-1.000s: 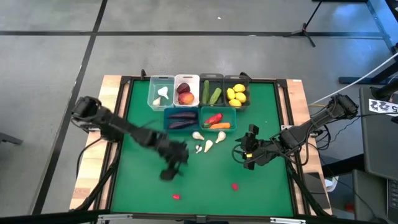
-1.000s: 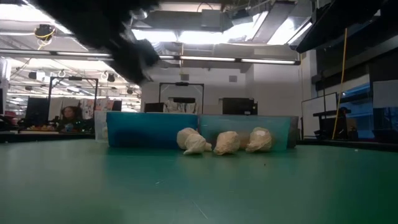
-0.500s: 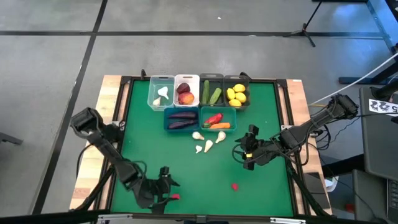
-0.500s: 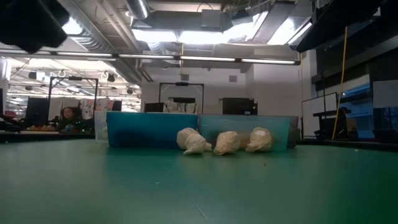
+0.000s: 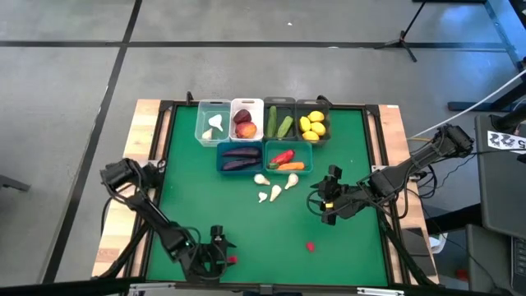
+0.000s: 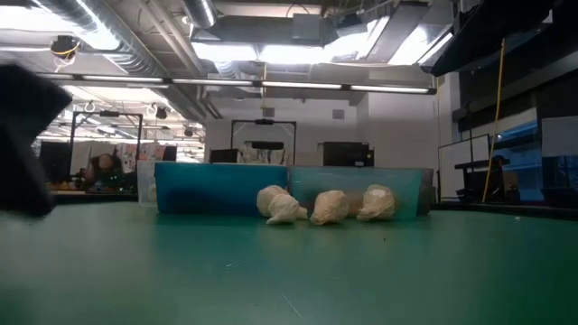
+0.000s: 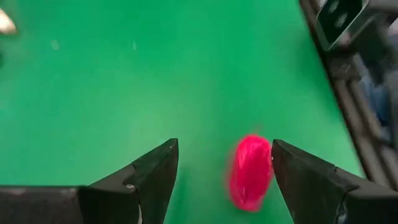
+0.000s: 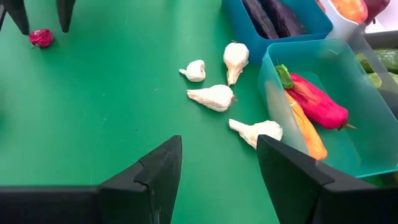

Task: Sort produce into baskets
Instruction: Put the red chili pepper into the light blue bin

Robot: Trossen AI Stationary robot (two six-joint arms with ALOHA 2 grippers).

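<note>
Six baskets stand at the table's far middle: clear (image 5: 214,122), white (image 5: 246,119), two dark grey (image 5: 279,122) (image 5: 313,123), blue (image 5: 240,156) and teal (image 5: 288,158), all holding produce. Several white garlic pieces (image 5: 275,192) lie loose in front of them. A small red piece (image 7: 250,171) lies on the mat near the near edge. My left gripper (image 5: 223,253) stands open over it, one finger on either side; the piece lies close to one finger (image 7: 292,180). My right gripper (image 5: 325,201) hangs open right of the garlic, holding nothing.
A second red piece (image 5: 310,245) lies on the mat right of the first. The table's raised dark frame (image 7: 348,74) runs close by the left gripper. The teal basket (image 8: 348,143) holds a red pepper (image 8: 314,102) and an orange carrot (image 8: 305,130).
My left gripper has swung from the middle of the table toward the near edge and down, turning as it went. It now stands over the red piece. Its fingers have stayed open. Nothing on the table has moved.
</note>
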